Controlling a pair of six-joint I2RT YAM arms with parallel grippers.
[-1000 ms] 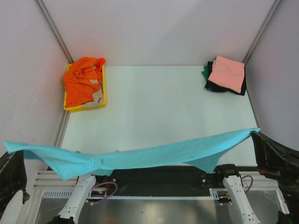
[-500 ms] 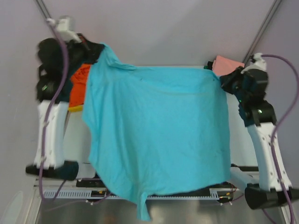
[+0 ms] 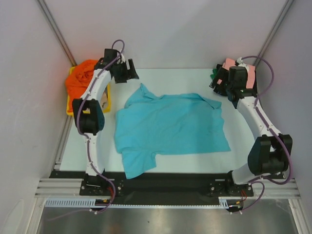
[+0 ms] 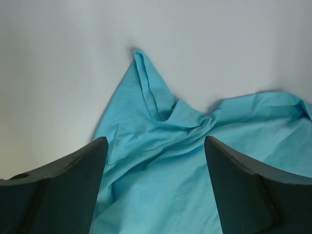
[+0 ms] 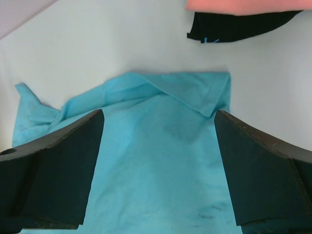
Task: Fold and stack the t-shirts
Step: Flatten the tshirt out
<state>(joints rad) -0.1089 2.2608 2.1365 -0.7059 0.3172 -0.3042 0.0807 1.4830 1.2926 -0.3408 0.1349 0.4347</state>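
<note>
Turquoise t-shirt (image 3: 170,129) lay spread on the middle of the tabletop (image 3: 170,80), mostly flat with a few rumples. One sleeve trailed toward the near edge, left of centre. A peaked fold stood up at its far-left corner.

Left gripper (image 4: 156,142) hovered above that far-left corner. Its jaws were spread wide with nothing between them, and the cloth lay on the surface below, apart from the fingers (image 4: 73,185).

Right gripper (image 5: 158,114) hung over the far-right corner of the same shirt, where the edge was turned over on itself. Its jaws were likewise parted to their full width and gripped nothing.

At the far-left corner of the tabletop sat a yellow tray (image 3: 108,100) heaped with a crumpled orange t-shirt (image 3: 83,85); a bit of beige cloth (image 3: 101,101) showed beneath it.

At the far-right corner was a folded stack, a salmon pink t-shirt (image 5: 234,5) on top of a black t-shirt (image 5: 234,27), with a sliver of green (image 3: 213,75) at its left side. The right arm partly covered the stack from above.
</note>
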